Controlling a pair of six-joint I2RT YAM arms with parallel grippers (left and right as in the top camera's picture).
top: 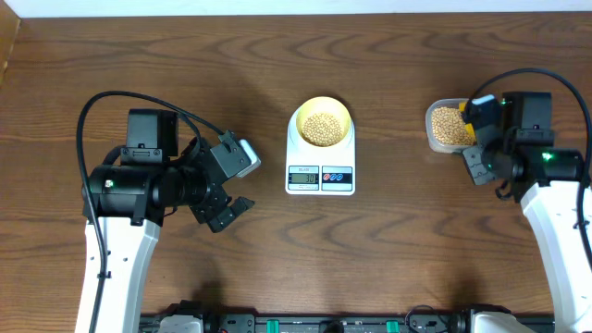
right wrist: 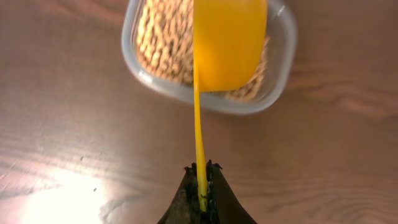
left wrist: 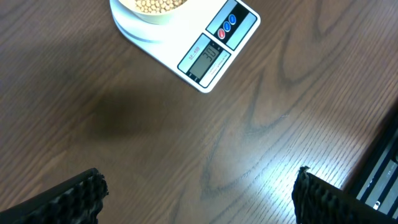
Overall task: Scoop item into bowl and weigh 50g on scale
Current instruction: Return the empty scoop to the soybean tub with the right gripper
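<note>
1. My left gripper (top: 239, 185) stands wide and empty over the brown wooden table (top: 277, 55), at about 8 o'clock from the scale.
2. My right gripper (right wrist: 202, 190) is clamped on the thin handle of the yellow plastic scoop (right wrist: 229, 40); its head hangs over the clear rectangular plastic tub (right wrist: 180, 93).
3. The flat white rectangular kitchen scale (top: 320, 159) lies mid-table, display at its 6 o'clock edge. The small round pale yellow bowl (top: 320, 103) sits on its 12 o'clock half.
4. Small round tan beans (top: 321, 128) lie in the bowl; more fill the tub, at 3 o'clock from the scale.
</note>
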